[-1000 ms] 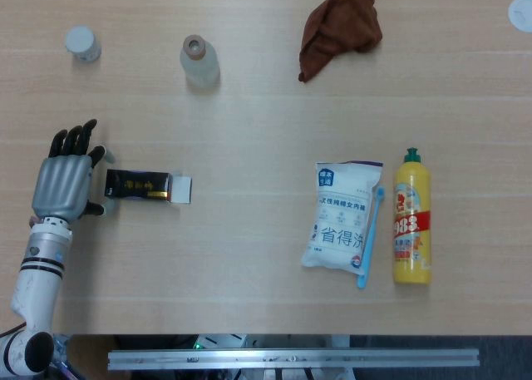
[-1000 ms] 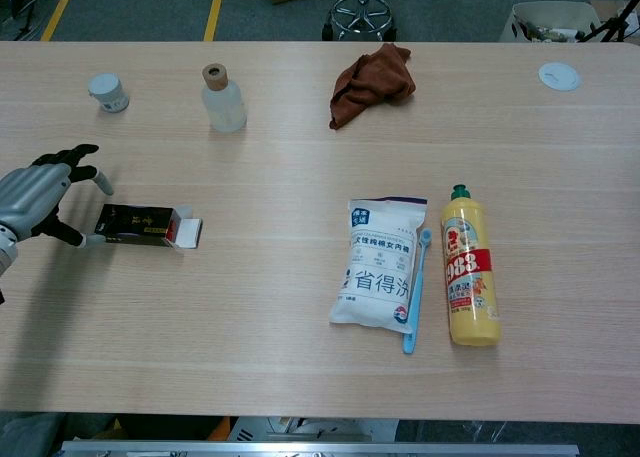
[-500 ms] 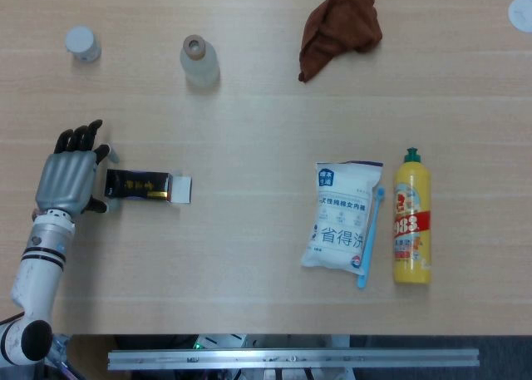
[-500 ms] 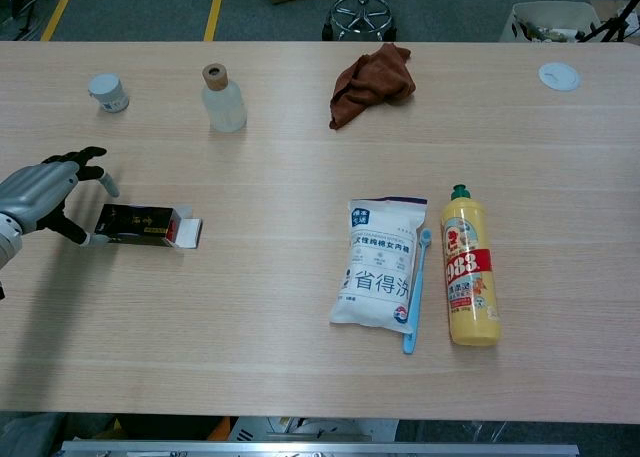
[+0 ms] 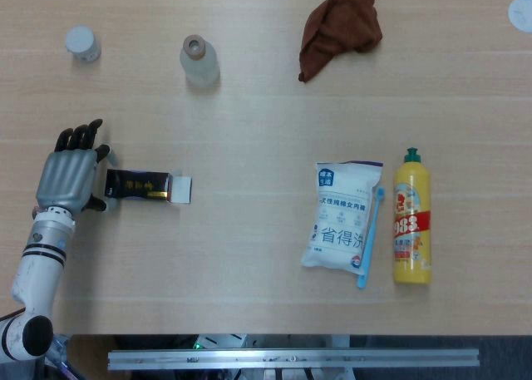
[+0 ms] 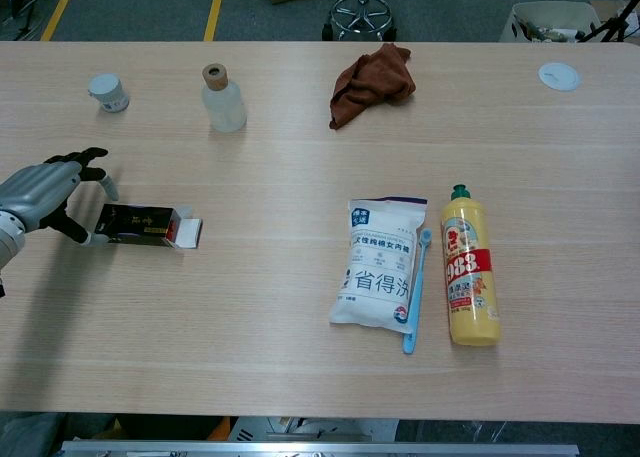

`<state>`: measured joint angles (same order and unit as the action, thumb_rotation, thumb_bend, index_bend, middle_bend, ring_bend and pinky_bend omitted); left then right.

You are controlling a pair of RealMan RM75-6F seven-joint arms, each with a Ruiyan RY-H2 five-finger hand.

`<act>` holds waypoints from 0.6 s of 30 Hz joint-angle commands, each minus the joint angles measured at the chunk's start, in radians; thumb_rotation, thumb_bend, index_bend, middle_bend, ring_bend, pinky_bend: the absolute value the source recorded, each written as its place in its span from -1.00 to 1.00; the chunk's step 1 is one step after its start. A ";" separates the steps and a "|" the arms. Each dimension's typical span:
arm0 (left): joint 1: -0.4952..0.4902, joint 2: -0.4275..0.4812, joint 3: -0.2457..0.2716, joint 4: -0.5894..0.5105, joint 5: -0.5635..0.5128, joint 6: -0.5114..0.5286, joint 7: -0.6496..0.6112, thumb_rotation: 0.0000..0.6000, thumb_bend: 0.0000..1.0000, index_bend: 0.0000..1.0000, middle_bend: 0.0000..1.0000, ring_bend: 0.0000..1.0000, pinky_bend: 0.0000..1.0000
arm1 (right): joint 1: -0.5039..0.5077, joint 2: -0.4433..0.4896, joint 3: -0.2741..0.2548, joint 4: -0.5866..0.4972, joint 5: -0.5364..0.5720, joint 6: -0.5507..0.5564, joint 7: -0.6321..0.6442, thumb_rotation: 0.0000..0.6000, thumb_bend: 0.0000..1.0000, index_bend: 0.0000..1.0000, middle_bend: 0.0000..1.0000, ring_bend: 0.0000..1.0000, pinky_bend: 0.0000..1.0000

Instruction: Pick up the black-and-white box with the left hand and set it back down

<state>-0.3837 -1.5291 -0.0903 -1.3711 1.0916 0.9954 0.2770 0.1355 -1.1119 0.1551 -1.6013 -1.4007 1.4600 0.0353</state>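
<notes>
With its forearm cut off by the chest view's edge, the left hand lies fingers apart and empty, seemingly just touching the box flat on the table, a bottle far beyond.

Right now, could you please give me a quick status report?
Left hand open beside black-and-white box. Box flat on table, not gripped. Right hand unseen. Nothing blocking.
</notes>
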 commanded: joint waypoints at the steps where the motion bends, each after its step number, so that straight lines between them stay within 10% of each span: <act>1: -0.001 -0.001 0.001 0.006 -0.007 -0.003 -0.002 1.00 -0.73 -0.20 -1.00 -1.00 -0.98 | 0.000 0.000 0.000 0.000 0.001 -0.001 0.000 1.00 -0.58 -0.06 -0.30 -0.33 -0.07; 18: -0.001 -0.002 0.007 0.011 -0.010 0.006 -0.020 1.00 -0.73 -0.01 -1.00 -1.00 -0.98 | -0.002 -0.005 -0.002 0.006 0.005 -0.005 0.001 1.00 -0.58 -0.06 -0.30 -0.33 -0.07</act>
<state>-0.3850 -1.5314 -0.0832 -1.3597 1.0812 1.0015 0.2572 0.1339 -1.1171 0.1533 -1.5949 -1.3952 1.4547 0.0365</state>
